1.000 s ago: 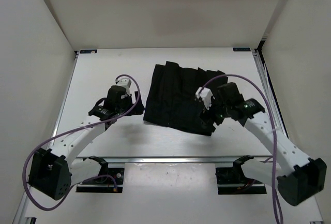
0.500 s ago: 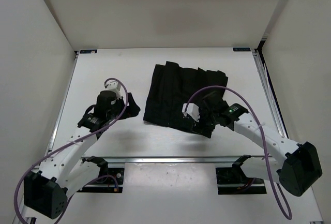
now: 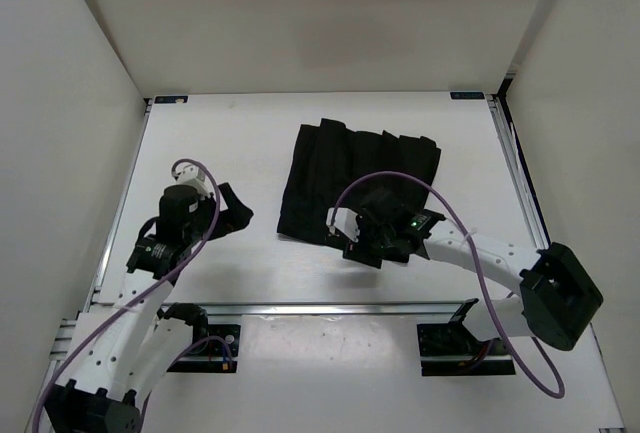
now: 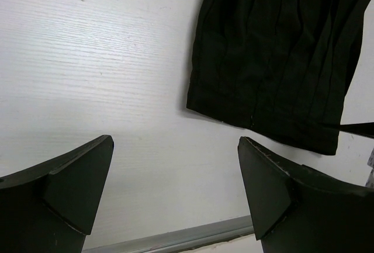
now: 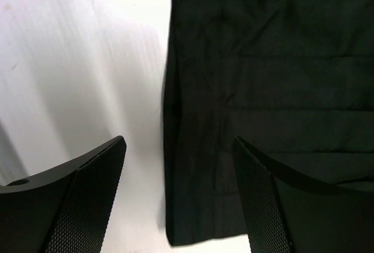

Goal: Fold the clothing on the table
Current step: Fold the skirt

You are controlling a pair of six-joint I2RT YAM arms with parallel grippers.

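While the plain black pleated fabric garment [image 3: 350,168] is lying spread flat on the large flat white counter [image 3: 220,133], a little right of the middle with its ridges running from the far side toward the near side, the right arm is working at its near edge. The right gripper [image 3: 353,243] is hanging low over the garment's near hem, and its wrist view is showing why: the jaws are standing wide apart and straddling the near edge of the cloth [image 5: 269,89], one finger over bare counter and the other over fabric, with nothing caught between them. That placement looks meant to let the fingers close on the edge from both sides, so that a single layer can be lifted for a fold; whether the tips are already touching the fabric cannot be told. The left gripper [image 3: 237,209] is moving just beside the garment's left side, over bare counter and clear of the cloth, its jaws spread as wide as they go and empty. Its wrist camera is looking straight at the near left corner of the garment [image 4: 274,60], though it is drawing back from that corner.
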